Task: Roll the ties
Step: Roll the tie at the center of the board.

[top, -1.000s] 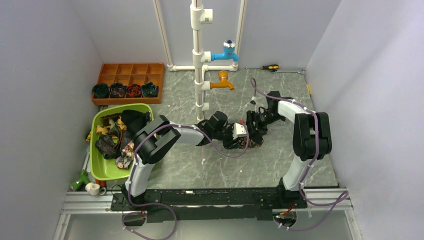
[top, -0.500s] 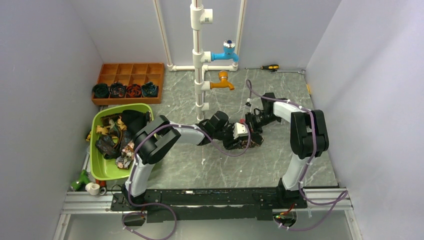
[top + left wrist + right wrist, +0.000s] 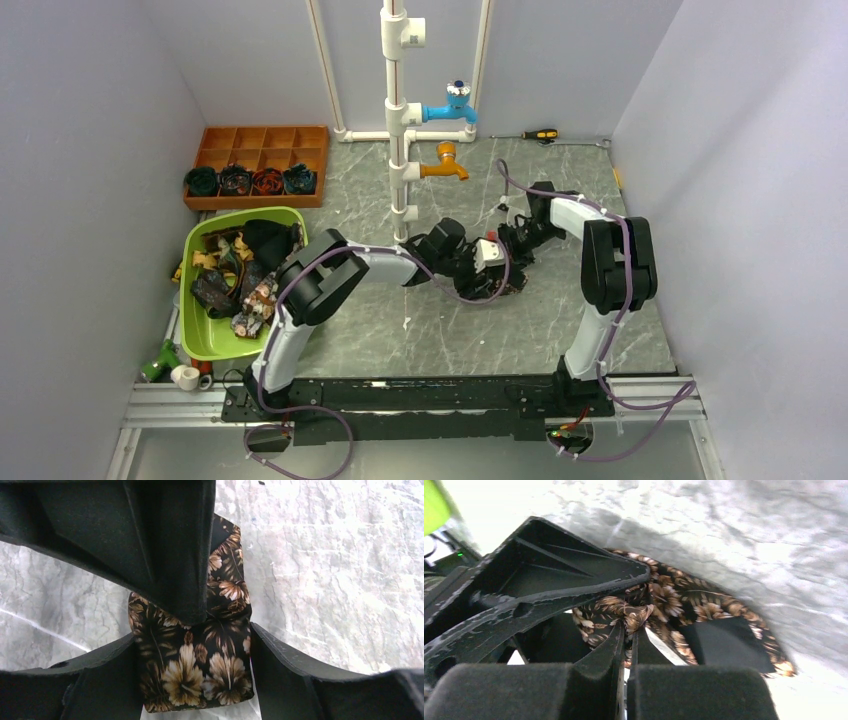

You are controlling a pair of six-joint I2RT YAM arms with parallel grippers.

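Four rolled ties (image 3: 235, 180) are sitting in one wooden tray (image 3: 262, 129) (its near row), and a heap of loose ties (image 3: 236, 282) is filling one green bin (image 3: 192, 332). On the table (image 3: 450, 335), the left gripper (image 3: 192, 645) is standing released astride one flowered tie (image 3: 200, 672), while the right gripper (image 3: 628, 630) is pinching its fabric.

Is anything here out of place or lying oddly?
Yes: a screwdriver lies at the far edge of the table, close to the back. It seems to have no part in this job.
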